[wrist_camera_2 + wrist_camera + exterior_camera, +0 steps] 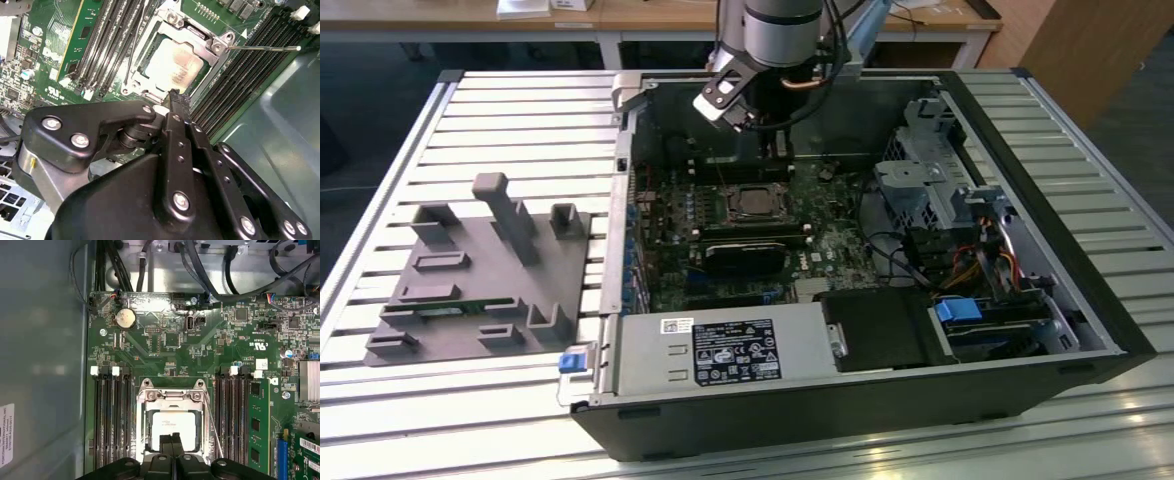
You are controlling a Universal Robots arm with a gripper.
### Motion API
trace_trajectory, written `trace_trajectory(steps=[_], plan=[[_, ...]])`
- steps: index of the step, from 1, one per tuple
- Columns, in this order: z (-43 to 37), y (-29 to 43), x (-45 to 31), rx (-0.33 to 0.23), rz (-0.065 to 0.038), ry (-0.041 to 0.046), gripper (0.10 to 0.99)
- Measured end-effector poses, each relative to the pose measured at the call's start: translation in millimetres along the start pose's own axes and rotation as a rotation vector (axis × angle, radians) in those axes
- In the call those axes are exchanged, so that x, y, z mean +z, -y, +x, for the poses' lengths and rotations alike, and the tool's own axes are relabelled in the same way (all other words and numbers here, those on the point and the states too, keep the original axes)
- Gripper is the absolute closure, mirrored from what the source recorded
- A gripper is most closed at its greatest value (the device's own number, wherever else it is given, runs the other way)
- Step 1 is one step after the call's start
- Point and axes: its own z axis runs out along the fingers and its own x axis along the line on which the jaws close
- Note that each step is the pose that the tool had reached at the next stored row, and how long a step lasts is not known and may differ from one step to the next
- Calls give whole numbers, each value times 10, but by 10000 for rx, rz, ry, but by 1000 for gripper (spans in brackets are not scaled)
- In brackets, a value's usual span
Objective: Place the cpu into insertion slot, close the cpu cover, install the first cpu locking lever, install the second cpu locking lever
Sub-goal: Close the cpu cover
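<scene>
Gripper (pixel 171 440): clenched, its two fingers pressed flat together with nothing between them. It hangs tip-down just above one edge of the slot. Pressed together, the fingers probably serve as a narrow pusher for thin metal rather than a grasp.
Cpu (pixel 172 422): lies flat in the slot near the middle of the board, its silver top showing through the cover's cut-out.
Slot (pixel 754 203): sits between two banks of memory slots (pixel 112 425), well away from the board's edges.
Cover (pixel 170 395): down over the cpu, with its frame around the chip's rim. Seating the chip and closing the cover both look done.
Lever (pixel 260 48): a thin wire rod reaching out from a slot corner across the memory slots. It looks free rather than tucked under a catch, so it is probably not yet locked. A second wire (pixel 131 50) runs along the opposite side; whether it is hooked cannot be told.
Board (pixel 165 347): green and flat on the case floor, with black cables (pixel 200 270) bunched beyond one edge.
Case (pixel 1107 330): lies on its side with the panel off, so the arm comes straight down onto the slot.
Table (pixel 520 110): slatted aluminium. The case covers its middle and the exterior view's right.
Fixture (pixel 480 270): a grey block of posts and pockets just beside the case, towards the table's edge at the exterior view's left.
Room: wooden desks (pixel 654 15) stand past the table's far edge, with dark floor around them.
</scene>
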Motion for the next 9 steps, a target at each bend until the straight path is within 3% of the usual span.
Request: trace_trajectory(steps=[1,2,9], plan=[[2,-181,6,2,0,-1,980],[2,-233,8,1,0,0,980],[2,-228,8,3,0,0,980]])
